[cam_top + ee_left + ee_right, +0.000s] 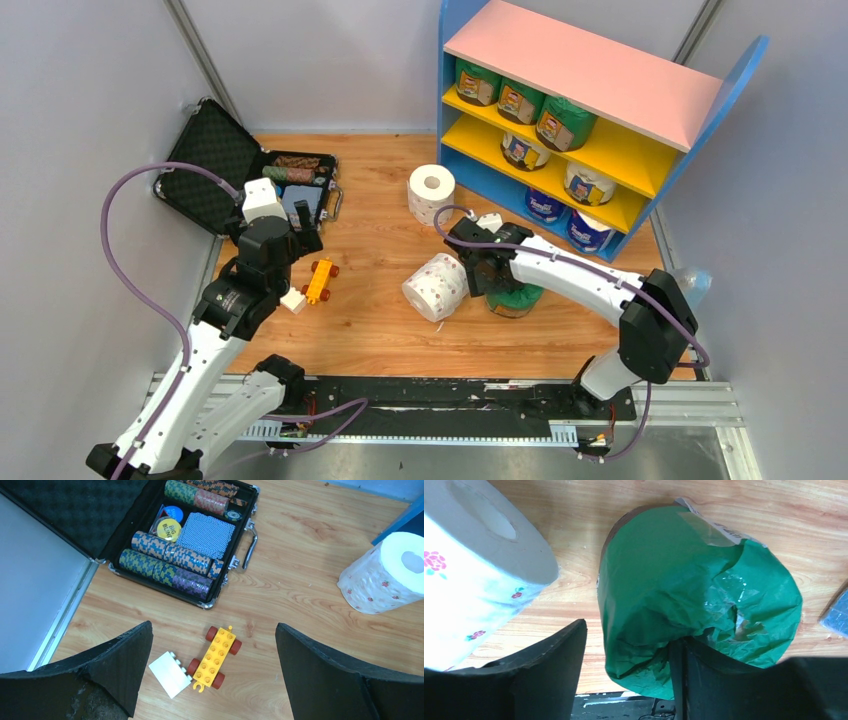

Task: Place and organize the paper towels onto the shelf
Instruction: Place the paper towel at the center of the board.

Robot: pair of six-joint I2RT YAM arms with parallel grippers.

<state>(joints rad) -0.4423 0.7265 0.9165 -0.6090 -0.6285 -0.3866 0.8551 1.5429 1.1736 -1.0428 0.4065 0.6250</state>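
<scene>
two robot arms reach out from the near edge of a wooden desk point(370, 335). the left hand point(212, 627) hangs released, its fingers spread wide above a yellow toy car point(215, 656) with red wheels and a white brick point(170, 674) that touches the car. to the right, the right hand point(626, 635) is down over a green-wrapped paper towel roll point(684, 580) standing on the desk; its fingers are parted, not clenched, with one against the crumpled wrapper and the other just clear of it. just left of that roll a bare white roll with small flowers point(436, 286) lies on its side. farther back a second bare roll point(431, 193) stands upright. at far left an open black case point(215, 170) holds poker chips. at far right stands the shelf point(590, 70): three green rolls on the upper yellow board, two cream rolls on the lower one, two blue-and-white rolls at the bottom.
</scene>
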